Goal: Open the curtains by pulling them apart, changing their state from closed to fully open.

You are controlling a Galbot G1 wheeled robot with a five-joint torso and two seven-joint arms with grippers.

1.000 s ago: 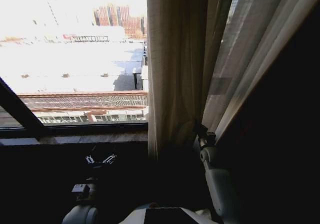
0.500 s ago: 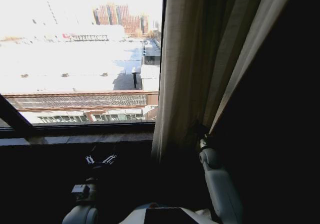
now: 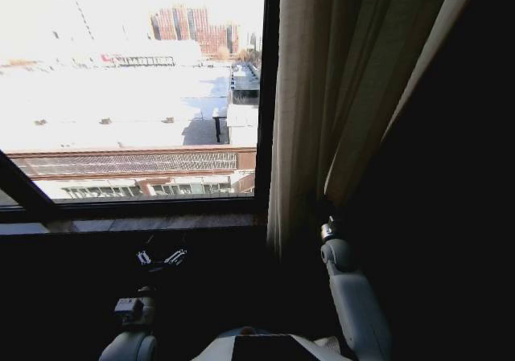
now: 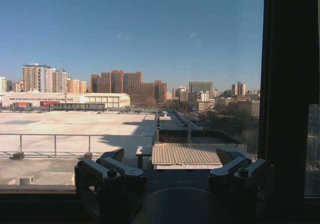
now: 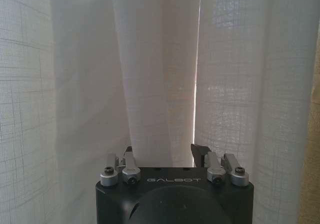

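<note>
One cream, pleated panel of the curtains (image 3: 314, 112) hangs bunched at the right of the window. My right gripper (image 3: 323, 214) reaches into its lower folds. In the right wrist view the right gripper (image 5: 164, 151) is open. Its fingertips (image 5: 199, 151) press into the sheer fabric (image 5: 75, 84), and a fold lies between them. A thin slit of light shows between two pleats. My left gripper (image 3: 161, 257) stays low below the sill, away from the fabric. In the left wrist view the left gripper (image 4: 175, 166) is open, holds nothing and faces the glass.
A black vertical window frame bar (image 3: 272, 96) (image 4: 285, 84) stands just left of the curtain's edge. The dark sill (image 3: 121, 224) runs under the glass, and a slanted dark bar (image 3: 24, 176) crosses the lower left. The area to the right of the curtain is in deep shadow.
The curtain's left edge has slid to the right, uncovering the black frame bar and more glass. My right gripper barely moved. The left arm stayed still.
</note>
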